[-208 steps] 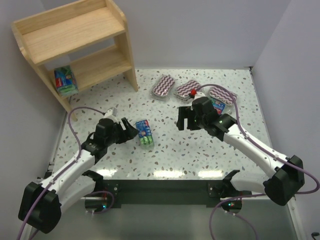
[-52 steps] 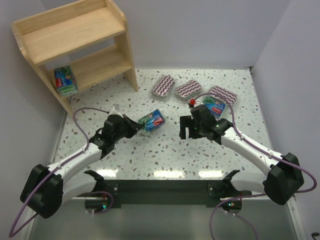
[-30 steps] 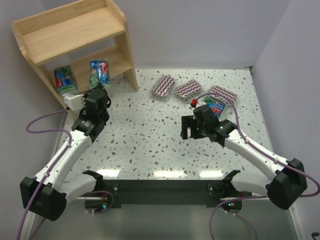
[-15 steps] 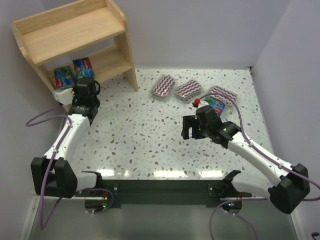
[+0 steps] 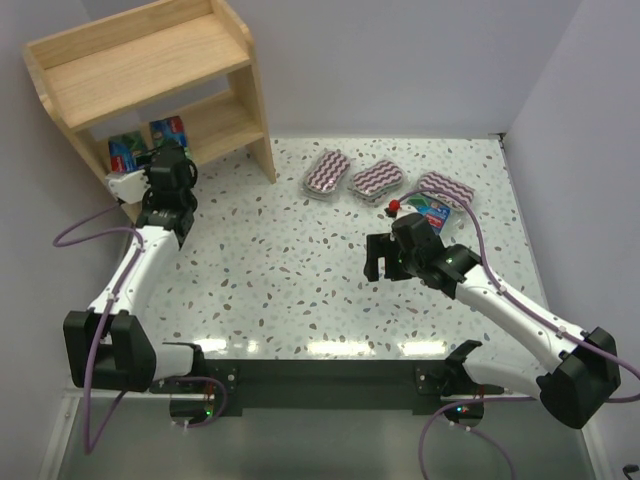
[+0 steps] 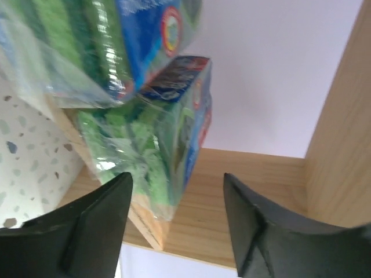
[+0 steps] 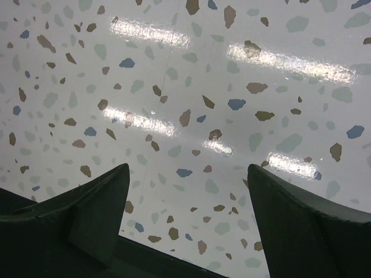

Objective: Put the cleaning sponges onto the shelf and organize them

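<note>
The wooden shelf (image 5: 150, 60) stands at the far left. Two green-blue sponge packs (image 5: 125, 150) (image 5: 170, 130) sit on its lowest tier. My left gripper (image 5: 163, 152) is open right in front of them. In the left wrist view the two packs (image 6: 116, 46) (image 6: 156, 133) lie just beyond the spread left gripper (image 6: 177, 176). Three zigzag packs (image 5: 327, 172) (image 5: 376, 180) (image 5: 445, 190) lie on the table at the back. A third green-blue pack (image 5: 430, 210) lies beside them, partly hidden by my right arm. My right gripper (image 5: 385, 262) is open and empty, over bare table in its wrist view (image 7: 186, 168).
The terrazzo table (image 5: 290, 280) is walled on the left, back and right. The shelf's slanted side panel (image 5: 262, 130) stands between the lower tier and the zigzag packs. The shelf's wood boards (image 6: 243, 191) show at the right and lower part of the left wrist view.
My left arm has carried a green-blue pack from mid-table to the shelf's lowest tier, beside the first pack, and now stands open at it. The right arm has barely shifted.
</note>
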`<state>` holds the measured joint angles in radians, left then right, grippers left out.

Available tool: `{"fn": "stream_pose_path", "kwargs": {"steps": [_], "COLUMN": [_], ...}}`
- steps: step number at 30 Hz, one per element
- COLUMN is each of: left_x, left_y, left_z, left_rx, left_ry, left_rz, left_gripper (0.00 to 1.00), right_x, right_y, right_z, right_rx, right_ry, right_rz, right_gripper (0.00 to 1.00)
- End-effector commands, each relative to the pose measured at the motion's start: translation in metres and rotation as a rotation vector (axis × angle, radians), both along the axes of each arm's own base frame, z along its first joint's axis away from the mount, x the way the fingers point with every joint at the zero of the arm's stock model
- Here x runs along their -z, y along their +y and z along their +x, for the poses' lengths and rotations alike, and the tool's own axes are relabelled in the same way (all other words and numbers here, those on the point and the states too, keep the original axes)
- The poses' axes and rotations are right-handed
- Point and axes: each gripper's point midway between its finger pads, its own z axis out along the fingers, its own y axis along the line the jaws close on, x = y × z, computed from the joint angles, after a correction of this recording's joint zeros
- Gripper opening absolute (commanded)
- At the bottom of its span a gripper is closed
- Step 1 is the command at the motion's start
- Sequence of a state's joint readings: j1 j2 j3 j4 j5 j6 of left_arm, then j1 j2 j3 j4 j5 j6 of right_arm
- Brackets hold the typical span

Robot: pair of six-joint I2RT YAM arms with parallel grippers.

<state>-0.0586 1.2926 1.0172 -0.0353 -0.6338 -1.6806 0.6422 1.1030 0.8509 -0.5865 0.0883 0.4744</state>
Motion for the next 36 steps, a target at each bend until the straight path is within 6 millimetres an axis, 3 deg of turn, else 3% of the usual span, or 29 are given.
{"fn": "stream_pose_path", "kwargs": {"steps": [1,2,7,8,9,11,12,13,14,15,17,19,21,23,24,27,29,30,32,33,36], "left_x": [-0.054,-0.058,-0.088,-0.093,-0.099,-0.096,-0.096,-0.086,-0.08,-0.072,-0.051,-0.027,-0.016,0.005,0.014,0.045,0.062,0.07,0.085,0.09,0.113], "left_y": [-0.005,-0.008,-0.04,-0.053,-0.073,-0.104,-0.13,-0.143,-0.164,-0.185,-0.218,-0.234,-0.252,-0.265,-0.271,-0.285,-0.286,-0.284,-0.279,-0.276,-0.268], "left_z": [-0.003,-0.003,-0.015,-0.017,-0.02,-0.031,-0.039,-0.046,-0.054,-0.065,-0.084,-0.101,-0.119,-0.133,-0.141,-0.158,-0.165,-0.167,-0.173,-0.175,-0.181], "left_rx": [0.052,0.069,0.241,0.296,0.405,0.548,0.678,0.752,0.839,0.957,1.097,1.184,1.277,1.357,1.41,1.516,1.55,1.554,1.559,1.552,1.553], "left_ry": [-0.148,-0.157,-0.21,-0.22,-0.247,-0.242,-0.272,-0.255,-0.254,-0.259,-0.257,-0.229,-0.255,-0.23,-0.23,-0.162,-0.107,-0.085,-0.049,-0.031,0.042], "left_rz": [0.048,0.058,0.192,0.221,0.254,0.333,0.362,0.417,0.436,0.492,0.532,0.57,0.595,0.596,0.623,0.679,0.689,0.693,0.688,0.692,0.694], "left_gripper": [0.71,0.78,0.91,0.91,0.91,0.92,0.92,0.92,0.92,0.92,0.92,0.91,0.91,0.9,0.9,0.89,0.89,0.89,0.89,0.89,0.89], "right_x": [-0.005,-0.006,-0.015,-0.022,-0.016,-0.018,-0.014,-0.004,-0.004,-0.003,-0.003,-0.002,-0.008,-0.01,-0.009,0.006,0.013,0.028,0.037,0.051,0.065], "right_y": [-0.003,-0.002,-0.009,-0.011,-0.013,-0.036,-0.043,-0.07,-0.077,-0.105,-0.13,-0.16,-0.18,-0.184,-0.199,-0.206,-0.201,-0.2,-0.199,-0.198,-0.189], "right_z": [0.002,0.004,0.024,0.032,0.039,0.061,0.07,0.086,0.099,0.111,0.131,0.144,0.158,0.173,0.177,0.197,0.21,0.212,0.218,0.219,0.224], "right_rx": [0.012,0.019,0.101,0.129,0.166,0.289,0.349,0.454,0.499,0.615,0.722,0.855,0.935,0.95,0.988,0.999,0.973,0.968,0.963,0.96,0.908], "right_ry": [-0.016,-0.018,-0.069,-0.087,-0.069,-0.052,-0.024,0.011,0.014,0.014,-0.008,-0.024,-0.076,-0.116,-0.127,-0.138,-0.145,-0.117,-0.119,-0.095,-0.066], "right_rz": [-0.002,-0.001,-0.044,-0.046,-0.063,-0.06,-0.033,-0.017,0.029,0.05,0.081,0.128,0.163,0.173,0.159,0.172,0.212,0.203,0.212,0.202,0.221], "right_gripper": [0.86,0.87,0.89,0.9,0.94,0.95,0.95,0.95,0.95,0.95,0.95,0.94,0.94,0.94,0.94,0.94,0.94,0.94,0.94,0.94,0.93]}}
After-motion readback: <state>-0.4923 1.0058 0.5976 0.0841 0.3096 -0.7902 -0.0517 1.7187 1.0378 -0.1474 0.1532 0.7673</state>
